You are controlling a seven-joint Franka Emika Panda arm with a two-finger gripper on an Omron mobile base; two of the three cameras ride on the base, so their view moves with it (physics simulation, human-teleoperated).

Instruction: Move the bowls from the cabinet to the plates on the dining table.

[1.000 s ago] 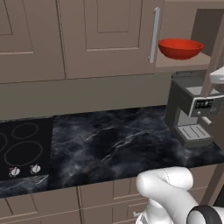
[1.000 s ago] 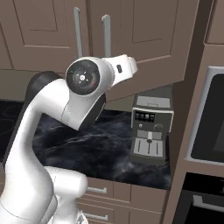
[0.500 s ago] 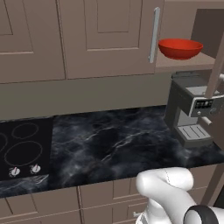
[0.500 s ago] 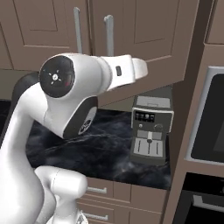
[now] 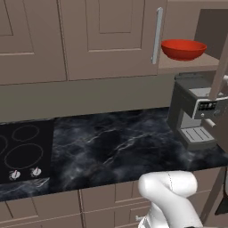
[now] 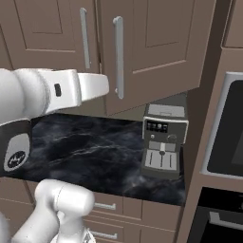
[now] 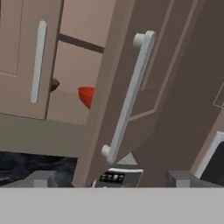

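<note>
The red bowl (image 5: 183, 49) sits on the lower shelf of the open cabinet (image 5: 111, 35). In the hand view a slice of the red bowl (image 7: 87, 96) shows past the edge of the swung-out cabinet door (image 7: 118, 87). A dark brown edge (image 7: 54, 84) peeks out to its left, perhaps the other bowl. My gripper (image 7: 111, 179) is open and holds nothing. It is drawn back from the door's silver bar handle (image 7: 129, 96), which stands ahead of the fingertips (image 7: 41, 178). The plates and the dining table are out of view.
A grey coffee machine (image 5: 196, 113) stands on the marble counter (image 5: 116, 147) below the open cabinet. A black cooktop (image 5: 22, 153) lies at the left. The open door (image 6: 156, 47) juts out over the counter. An oven column (image 6: 228, 128) rises on the right.
My gripper has opened and let go of the door handle. The hand has drawn back from the door, and the arm has swung out of the left base view's right edge.
</note>
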